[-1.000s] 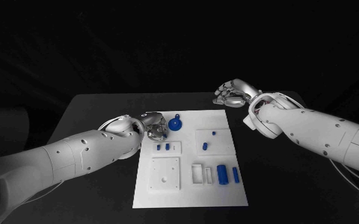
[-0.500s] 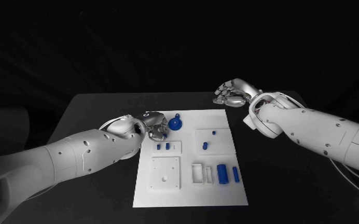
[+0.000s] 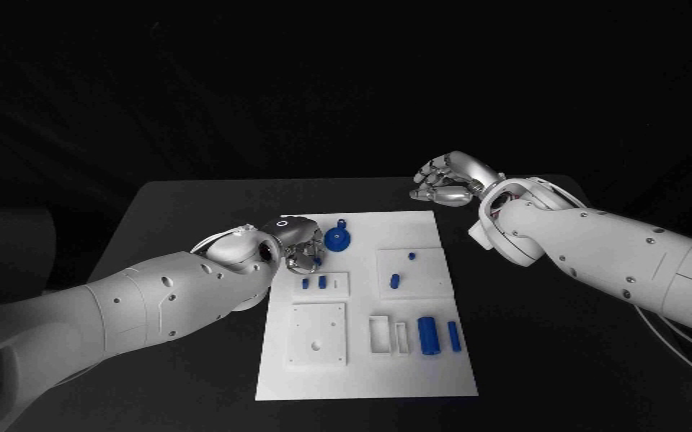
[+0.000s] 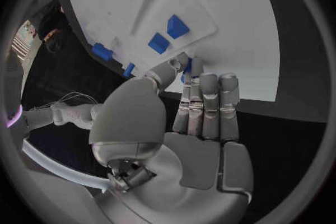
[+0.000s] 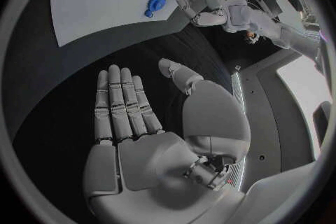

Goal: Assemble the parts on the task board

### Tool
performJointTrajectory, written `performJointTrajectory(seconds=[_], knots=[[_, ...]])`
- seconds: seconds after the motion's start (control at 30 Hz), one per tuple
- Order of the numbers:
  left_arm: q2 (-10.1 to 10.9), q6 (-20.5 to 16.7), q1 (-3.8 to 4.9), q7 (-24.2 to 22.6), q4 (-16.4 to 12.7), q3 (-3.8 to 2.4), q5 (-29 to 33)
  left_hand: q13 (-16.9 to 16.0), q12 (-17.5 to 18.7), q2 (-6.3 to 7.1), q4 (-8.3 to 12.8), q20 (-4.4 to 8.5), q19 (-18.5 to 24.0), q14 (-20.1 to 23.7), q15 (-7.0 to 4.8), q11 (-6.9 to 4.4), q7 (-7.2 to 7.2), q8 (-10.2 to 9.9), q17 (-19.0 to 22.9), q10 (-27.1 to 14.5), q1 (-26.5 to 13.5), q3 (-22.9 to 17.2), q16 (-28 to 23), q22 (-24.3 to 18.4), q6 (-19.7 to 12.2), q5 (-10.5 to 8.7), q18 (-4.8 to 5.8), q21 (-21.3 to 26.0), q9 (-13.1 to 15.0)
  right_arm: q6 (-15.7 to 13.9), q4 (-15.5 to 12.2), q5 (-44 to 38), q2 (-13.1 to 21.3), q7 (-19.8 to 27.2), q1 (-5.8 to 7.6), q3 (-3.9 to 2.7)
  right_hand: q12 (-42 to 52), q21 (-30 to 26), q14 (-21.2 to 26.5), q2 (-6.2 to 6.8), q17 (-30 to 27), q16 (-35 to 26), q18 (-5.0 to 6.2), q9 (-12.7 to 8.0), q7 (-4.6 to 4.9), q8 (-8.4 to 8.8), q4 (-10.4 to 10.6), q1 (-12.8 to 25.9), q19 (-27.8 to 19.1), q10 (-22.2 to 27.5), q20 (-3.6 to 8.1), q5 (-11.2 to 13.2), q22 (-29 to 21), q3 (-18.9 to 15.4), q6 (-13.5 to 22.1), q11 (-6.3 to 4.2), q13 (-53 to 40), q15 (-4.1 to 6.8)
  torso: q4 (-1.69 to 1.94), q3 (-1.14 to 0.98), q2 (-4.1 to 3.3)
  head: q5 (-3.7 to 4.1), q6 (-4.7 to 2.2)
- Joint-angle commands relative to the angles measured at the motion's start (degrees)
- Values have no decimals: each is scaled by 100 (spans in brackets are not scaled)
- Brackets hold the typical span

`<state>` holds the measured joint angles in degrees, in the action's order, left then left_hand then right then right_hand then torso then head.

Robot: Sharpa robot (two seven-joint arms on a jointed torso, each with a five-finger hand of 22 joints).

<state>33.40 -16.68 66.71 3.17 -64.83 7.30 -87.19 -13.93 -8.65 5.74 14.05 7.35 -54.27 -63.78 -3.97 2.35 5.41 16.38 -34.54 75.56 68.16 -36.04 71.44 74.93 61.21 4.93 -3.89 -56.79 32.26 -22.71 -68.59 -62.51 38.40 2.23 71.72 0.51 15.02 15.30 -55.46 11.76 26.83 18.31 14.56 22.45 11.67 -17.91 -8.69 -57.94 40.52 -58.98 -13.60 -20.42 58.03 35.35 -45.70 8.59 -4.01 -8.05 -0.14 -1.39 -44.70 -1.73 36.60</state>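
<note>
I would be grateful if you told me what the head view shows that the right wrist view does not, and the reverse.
Head view alone: the two blue cylinders lying flat near the task board's near edge, and the white block with holes. Right wrist view alone: the right hand's flat palm, fingers together, holding nothing, over the black table. Both: the left hand at the board's far left corner beside the round blue part.

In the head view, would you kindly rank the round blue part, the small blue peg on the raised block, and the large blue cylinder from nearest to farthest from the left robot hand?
1. Round blue part: right beside the left robot hand, at the board's far edge.
2. Small blue peg: on the raised block, mid-board, towards the right.
3. Large blue cylinder: near edge of the task board, right side.
</note>
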Motion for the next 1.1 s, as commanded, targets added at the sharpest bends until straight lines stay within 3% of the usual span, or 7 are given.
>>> performJointTrajectory(seconds=[0.03,0.17,0.6,0.77,1.1], knots=[[-12,28,-59,-41,-25,35,-162,3,37,-3,27,209,14,-37,-10,-11,-3,16,6,20,28,-4,23,100,30,37,-208,-25,-3,60,-5,-22,7,41,-2,-2,-24,-37,53,-49,-5,26,11,-7,15,-15,7,-19,-19,-27,-4,-29,10,-28,16,8,7,2,1,3,1,-2,-7],[-3,-15,-60,-48,-33,36,-132,3,37,1,29,209,15,-37,-11,-11,-4,16,6,21,31,-5,23,100,31,37,-208,-25,-3,56,-6,-22,8,40,-2,-2,-24,-37,53,-49,-6,26,12,-7,15,-15,7,-19,-19,-27,-4,-29,10,-28,16,8,7,2,-1,0,-2,-2,-4],[13,-149,-61,-102,-17,35,40,130,332,282,74,99,66,59,149,162,250,-353,61,-386,133,-46,-43,78,-600,-27,-223,23,-200,59,2,-22,6,38,-2,-2,-28,-41,57,-41,-9,25,11,-9,16,-14,7,-17,-22,-25,-6,-28,11,-30,19,9,8,1,-4,0,0,-2,-5],[14,-162,-62,-51,-16,35,50,182,443,346,70,17,88,96,230,245,224,-405,83,-579,162,-45,-68,73,-740,-21,-264,46,-245,50,-3,-24,18,40,-2,-2,-29,-43,58,-41,-10,25,11,-10,17,-13,8,-16,-22,-25,-7,-29,12,-30,20,9,8,0,-1,-3,-4,-1,7],[26,-198,-63,-31,-3,34,50,196,459,368,83,-13,92,100,254,269,233,-394,92,-629,215,-58,-69,76,-752,-9,-294,50,-253,55,-1,-24,17,39,-2,-2,-32,-46,62,-37,-13,25,11,-11,18,-13,11,-14,-24,-24,-8,-30,13,-31,21,10,8,-1,-2,0,-2,-3,0]])
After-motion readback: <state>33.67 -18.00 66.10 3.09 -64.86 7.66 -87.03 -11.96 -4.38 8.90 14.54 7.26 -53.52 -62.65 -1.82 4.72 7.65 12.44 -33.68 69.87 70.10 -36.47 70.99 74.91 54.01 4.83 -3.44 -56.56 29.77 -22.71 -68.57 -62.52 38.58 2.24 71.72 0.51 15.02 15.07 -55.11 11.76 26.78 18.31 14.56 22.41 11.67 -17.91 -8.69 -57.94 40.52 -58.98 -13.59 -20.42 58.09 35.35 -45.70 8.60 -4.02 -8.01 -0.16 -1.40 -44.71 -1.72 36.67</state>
